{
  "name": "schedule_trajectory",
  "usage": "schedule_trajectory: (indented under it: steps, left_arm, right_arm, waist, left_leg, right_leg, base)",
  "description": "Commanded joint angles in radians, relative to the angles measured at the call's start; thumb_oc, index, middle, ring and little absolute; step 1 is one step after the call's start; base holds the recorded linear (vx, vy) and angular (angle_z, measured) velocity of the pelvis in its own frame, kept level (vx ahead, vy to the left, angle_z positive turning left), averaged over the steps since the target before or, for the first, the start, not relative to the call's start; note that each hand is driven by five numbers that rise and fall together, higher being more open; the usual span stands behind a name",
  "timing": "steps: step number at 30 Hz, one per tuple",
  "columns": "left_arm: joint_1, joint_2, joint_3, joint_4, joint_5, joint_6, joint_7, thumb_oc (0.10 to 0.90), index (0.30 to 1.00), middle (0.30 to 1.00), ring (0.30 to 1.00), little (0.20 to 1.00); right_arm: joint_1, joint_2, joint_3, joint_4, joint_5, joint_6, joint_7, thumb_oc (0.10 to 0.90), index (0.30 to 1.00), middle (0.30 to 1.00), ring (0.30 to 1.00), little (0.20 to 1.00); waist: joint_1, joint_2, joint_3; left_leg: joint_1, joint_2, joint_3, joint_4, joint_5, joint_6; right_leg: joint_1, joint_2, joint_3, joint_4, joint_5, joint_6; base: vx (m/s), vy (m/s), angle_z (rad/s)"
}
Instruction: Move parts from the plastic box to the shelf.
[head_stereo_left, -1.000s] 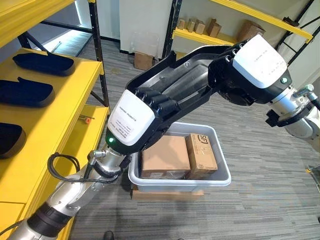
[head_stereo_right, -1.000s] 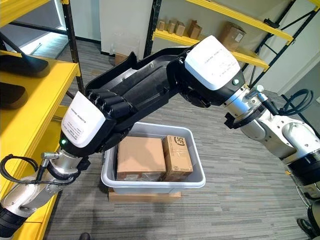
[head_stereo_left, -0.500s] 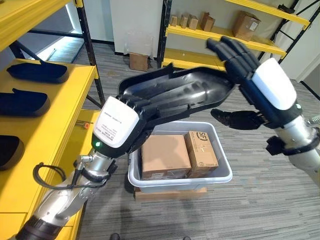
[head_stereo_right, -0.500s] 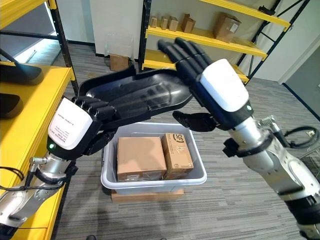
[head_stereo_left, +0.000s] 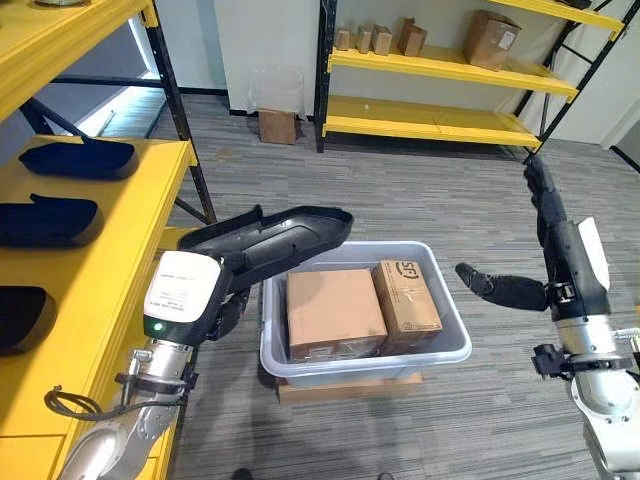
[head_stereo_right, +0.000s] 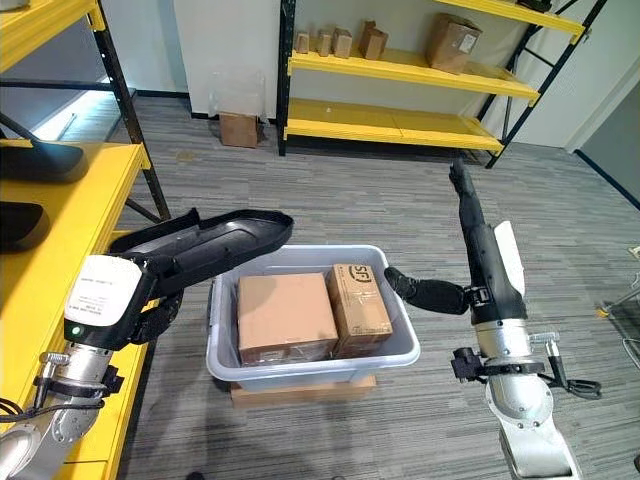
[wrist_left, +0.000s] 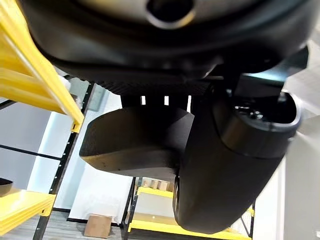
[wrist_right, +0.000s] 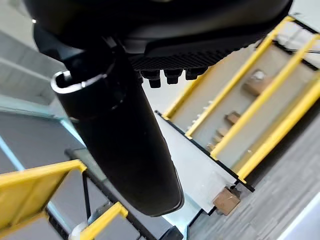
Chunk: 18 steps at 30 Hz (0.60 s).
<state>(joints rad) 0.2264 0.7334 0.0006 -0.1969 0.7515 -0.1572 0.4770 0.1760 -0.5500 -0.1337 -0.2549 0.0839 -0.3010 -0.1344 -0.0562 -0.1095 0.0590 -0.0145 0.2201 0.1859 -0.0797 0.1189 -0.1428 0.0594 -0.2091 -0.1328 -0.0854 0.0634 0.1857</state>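
Two cardboard boxes (head_stereo_left: 335, 313) lie side by side in the grey plastic box (head_stereo_left: 300, 359), which stands on the carpeted floor (head_stereo_left: 420, 190) atop a flat piece of cardboard (head_stereo_left: 350, 386), just beside the yellow shelf (head_stereo_left: 110, 250). The left robot hand (head_stereo_left: 215, 300) is clenched round one end of a long black moulded part (head_stereo_left: 270, 240), held tilted above the plastic box's left rim, with that end near the shelf's edge. In the left wrist view the thumb (wrist_left: 225, 170) and the fingers grip the part's dark shell (wrist_left: 135, 140). Three similar black parts (head_stereo_left: 75, 160) lie in a row on the shelf's surface, towards its far edge. The right robot hand (head_stereo_right: 478, 250) is released, its fingers straight and pointing up, its thumb (head_stereo_right: 425, 293) sticking out towards the plastic box's right rim without touching it. More cardboard boxes (head_stereo_left: 490, 24) sit on the yellow racks (head_stereo_left: 440, 120) along the far wall, and a small one (head_stereo_left: 277, 125) stands on the floor there.
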Motion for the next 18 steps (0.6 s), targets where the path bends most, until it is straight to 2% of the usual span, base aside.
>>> schedule_trajectory:
  steps: [1,3,7,9,13,15,16,18]
  left_arm:
    - [-0.111,-0.009,0.114,-0.057,-0.041,-0.018,0.083,0.4,0.3,0.3,0.3,0.3]
    - [-0.09,-0.039,0.139,-0.061,-0.057,-0.016,0.085,0.4,0.3,0.3,0.3,0.3]
    - [-0.062,-0.067,0.161,-0.077,-0.075,-0.019,0.087,0.4,0.3,0.3,0.3,0.3]
    - [-0.033,-0.099,0.178,-0.1,-0.105,-0.026,0.086,0.4,0.3,0.3,0.3,0.3]
    - [-0.002,-0.111,0.201,-0.128,-0.147,-0.04,0.085,0.4,0.3,0.3,0.3,0.3]
    - [0.004,-0.108,0.207,-0.14,-0.161,-0.046,0.076,0.4,0.3,0.3,0.3,0.3]
    - [0.007,-0.111,0.208,-0.15,-0.19,-0.049,0.074,0.4,0.3,0.3,0.3,0.3]
    - [0.016,-0.114,0.211,-0.155,-0.201,-0.054,0.073,0.4,0.3,0.3,0.3,0.3]
  right_arm:
    - [-0.067,-0.024,-0.095,-0.037,0.048,-0.073,-0.031,0.9,1.0,1.0,1.0,1.0]
    - [-0.019,0.038,-0.092,-0.026,0.042,-0.064,-0.03,0.9,1.0,1.0,1.0,1.0]
    - [0.029,0.079,-0.077,-0.03,0.053,-0.06,-0.01,0.9,1.0,1.0,1.0,1.0]
    - [0.065,0.13,-0.052,-0.031,0.08,-0.062,0.004,0.9,1.0,1.0,1.0,1.0]
    - [0.096,0.159,-0.017,-0.039,0.125,-0.061,0.022,0.9,1.0,1.0,1.0,1.0]
    - [0.1,0.166,0.0,-0.047,0.12,-0.061,0.028,0.9,1.0,1.0,1.0,1.0]
    - [0.094,0.179,0.031,-0.025,0.158,-0.064,0.027,0.9,1.0,1.0,1.0,1.0]
    - [0.096,0.179,0.043,-0.029,0.17,-0.065,0.031,0.9,1.0,1.0,1.0,1.0]
  waist:
    - [-0.014,0.017,-0.068]
    - [-0.016,0.03,-0.064]
    - [-0.02,0.041,-0.059]
    - [-0.021,0.054,-0.051]
    - [-0.025,0.07,-0.038]
    - [-0.024,0.083,-0.033]
    - [-0.024,0.097,-0.026]
    - [-0.023,0.105,-0.021]
  left_leg:
    - [0.09,0.022,-0.038,-0.008,-0.12,0.017]
    - [0.088,0.019,-0.04,-0.008,-0.118,0.018]
    - [0.086,0.018,-0.042,-0.008,-0.115,0.02]
    - [0.088,0.019,-0.043,-0.008,-0.112,0.02]
    - [0.088,0.021,-0.046,-0.008,-0.103,0.019]
    - [0.085,0.024,-0.048,-0.008,-0.096,0.017]
    - [0.083,0.026,-0.051,-0.008,-0.087,0.014]
    - [0.082,0.028,-0.053,-0.008,-0.082,0.013]
  right_leg:
    - [-0.029,-0.04,0.034,0.075,-0.038,0.036]
    - [-0.031,-0.041,0.033,0.078,-0.041,0.034]
    - [-0.033,-0.042,0.033,0.086,-0.049,0.03]
    - [-0.033,-0.042,0.029,0.096,-0.057,0.027]
    - [-0.036,-0.038,0.026,0.112,-0.07,0.021]
    - [-0.036,-0.035,0.024,0.117,-0.077,0.017]
    - [-0.036,-0.032,0.025,0.127,-0.084,0.012]
    - [-0.037,-0.03,0.023,0.134,-0.092,0.007]
  base:
    - [0.0,0.0,0.0]
    - [0.0,0.0,0.0]
    - [0.0,0.0,0.0]
    - [-0.02,-0.016,0.0]
    - [-0.03,-0.022,0.0]
    - [-0.05,-0.039,0.0]
    - [-0.05,-0.041,0.0]
    - [-0.05,-0.034,0.01]
